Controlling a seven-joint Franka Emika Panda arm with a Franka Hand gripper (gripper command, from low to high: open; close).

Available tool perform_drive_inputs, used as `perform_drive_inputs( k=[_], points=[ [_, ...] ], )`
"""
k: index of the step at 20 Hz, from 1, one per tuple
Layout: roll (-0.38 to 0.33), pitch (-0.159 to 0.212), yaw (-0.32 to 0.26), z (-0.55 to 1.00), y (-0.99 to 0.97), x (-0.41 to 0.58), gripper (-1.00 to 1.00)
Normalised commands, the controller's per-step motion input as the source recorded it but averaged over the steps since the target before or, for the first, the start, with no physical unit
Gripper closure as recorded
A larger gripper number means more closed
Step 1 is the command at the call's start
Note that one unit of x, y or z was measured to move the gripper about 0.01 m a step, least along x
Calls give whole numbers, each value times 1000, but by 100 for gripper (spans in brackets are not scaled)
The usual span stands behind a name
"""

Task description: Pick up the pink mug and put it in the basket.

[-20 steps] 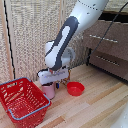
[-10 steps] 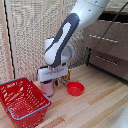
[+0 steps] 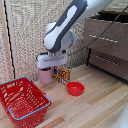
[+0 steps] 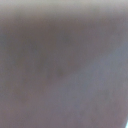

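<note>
In the exterior view the white hand of my gripper (image 3: pixel 47 69) sits straight on top of the pink mug (image 3: pixel 46 77), and the mug hangs right under it, clear of the wooden floor. The mug and the hand hide the fingers, but the mug stays with the hand, so the grip looks shut on it. The red wire basket (image 3: pixel 12 113) with its blue-grey rim stands on the floor toward the exterior view's left, in front of the mug and apart from it. A blurred pinkish-grey surface fills the whole wrist view.
A low red bowl (image 3: pixel 75 89) lies on the floor to the exterior view's right of the mug. A small patterned object (image 3: pixel 62 74) stands just behind the mug. A wicker panel wall runs behind, and a wooden drawer cabinet (image 3: pixel 107 47) stands at the right.
The hand and the pink mug have shifted clearly up and slightly toward the exterior view's left together. Basket and bowl have not moved.
</note>
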Motion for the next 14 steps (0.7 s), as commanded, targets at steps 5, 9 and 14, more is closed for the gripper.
perform_drive_inputs(
  k=[5, 9, 14],
  points=[
    [37, 73, -47, 932, 145, 226, 100],
    [16, 91, 0, 941, 251, 231, 100],
    [11, 50, 0, 782, 440, 223, 100]
  ],
)
